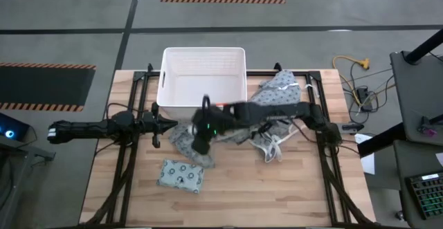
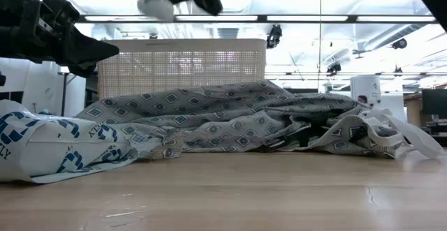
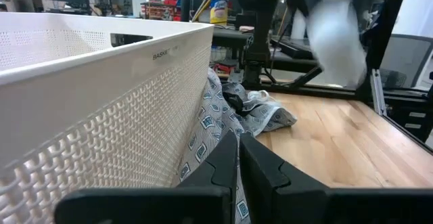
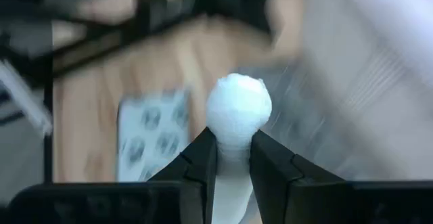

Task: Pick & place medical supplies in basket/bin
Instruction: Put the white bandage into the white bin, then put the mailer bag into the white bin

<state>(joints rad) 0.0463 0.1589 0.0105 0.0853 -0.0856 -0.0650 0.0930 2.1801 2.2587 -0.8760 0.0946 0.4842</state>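
The white ribbed bin (image 1: 204, 77) stands at the table's far middle; it also fills the left wrist view (image 3: 101, 95). My right gripper (image 1: 202, 144) reaches across from the right and hovers in front of the bin, shut on a white rounded item (image 4: 238, 109), which shows high in the low view (image 2: 157, 8). The pale green dotted packet (image 1: 181, 176) lies flat near the table's near edge, below that gripper (image 4: 152, 139). My left gripper (image 3: 238, 137) is shut and empty, beside the bin's near left corner (image 1: 166, 124). No other supplies show except a grey patterned gown. My right gripper pinches the white item between its two fingers by its narrower back part (image 4: 233, 158). The rounded end (image 4: 238, 102) sticks out past the fingertips. The fingers come from above, slanting down toward the table. The item is lifted clear, well above the tabletop.
The grey patterned gown (image 1: 277, 108) with white ties (image 1: 271, 148) lies bunched across the table's middle and right, up against the bin's near right corner (image 2: 244, 119). Bare wood shows along the near edge, right of the packet. Dark frame rails run along both table sides.
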